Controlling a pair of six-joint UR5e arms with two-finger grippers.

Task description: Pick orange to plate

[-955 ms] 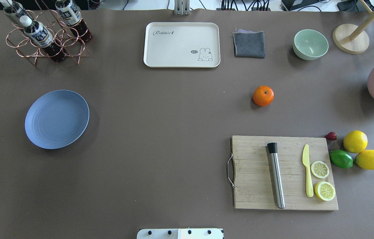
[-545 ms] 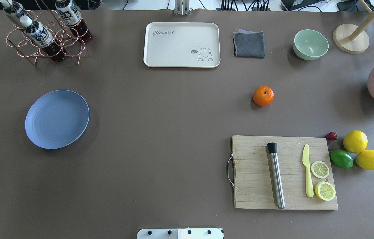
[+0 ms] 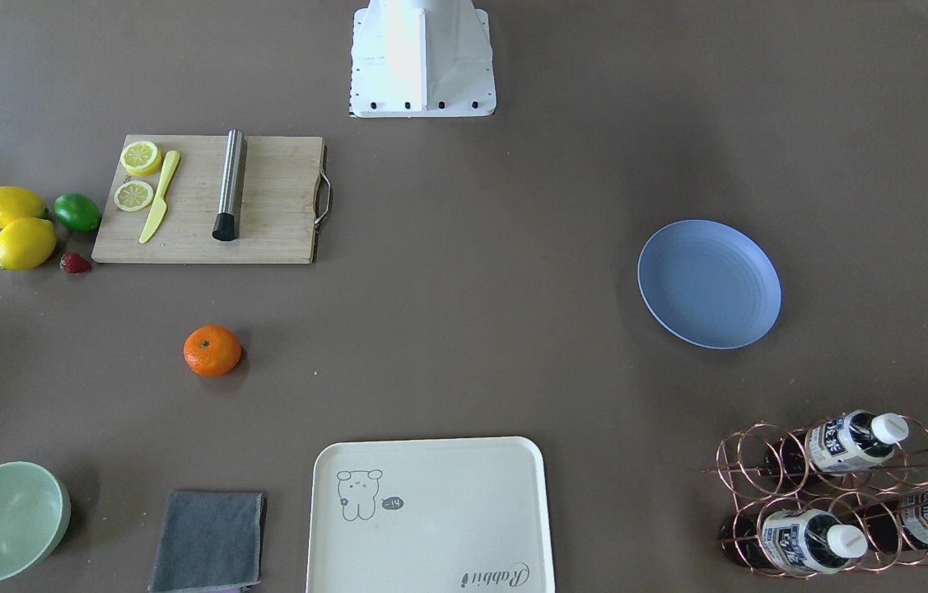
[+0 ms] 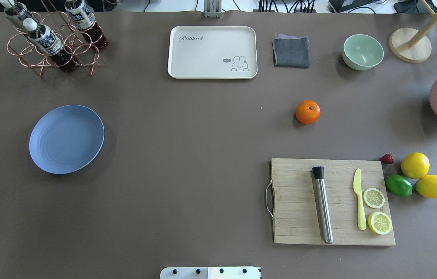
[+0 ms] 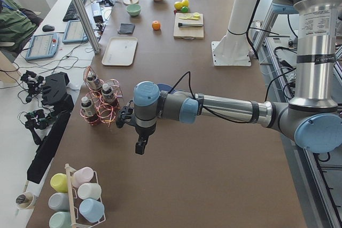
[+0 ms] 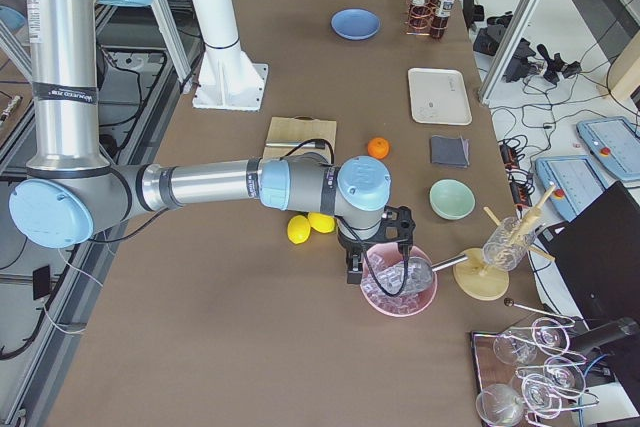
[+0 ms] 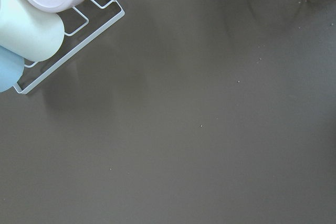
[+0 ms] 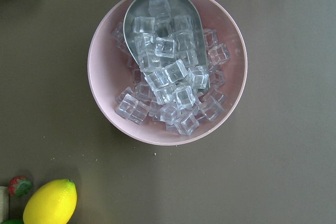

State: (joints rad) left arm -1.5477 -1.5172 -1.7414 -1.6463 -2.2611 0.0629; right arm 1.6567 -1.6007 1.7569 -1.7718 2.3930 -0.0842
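Observation:
The orange rests on the brown table right of centre, beyond the cutting board; it also shows as the orange. The blue-lavender plate lies far off on the left side with nothing on it, also seen as the plate. Neither gripper appears in the overhead or front views. My left gripper hangs past the bottle rack at the table's left end. My right gripper hovers over a pink ice bowl at the right end. Whether either is open or shut, I cannot tell.
A cutting board with muddler, yellow knife and lemon slices lies near the orange. Two lemons, a lime and a strawberry sit to its right. Cream tray, grey cloth, mint bowl, bottle rack line the far edge.

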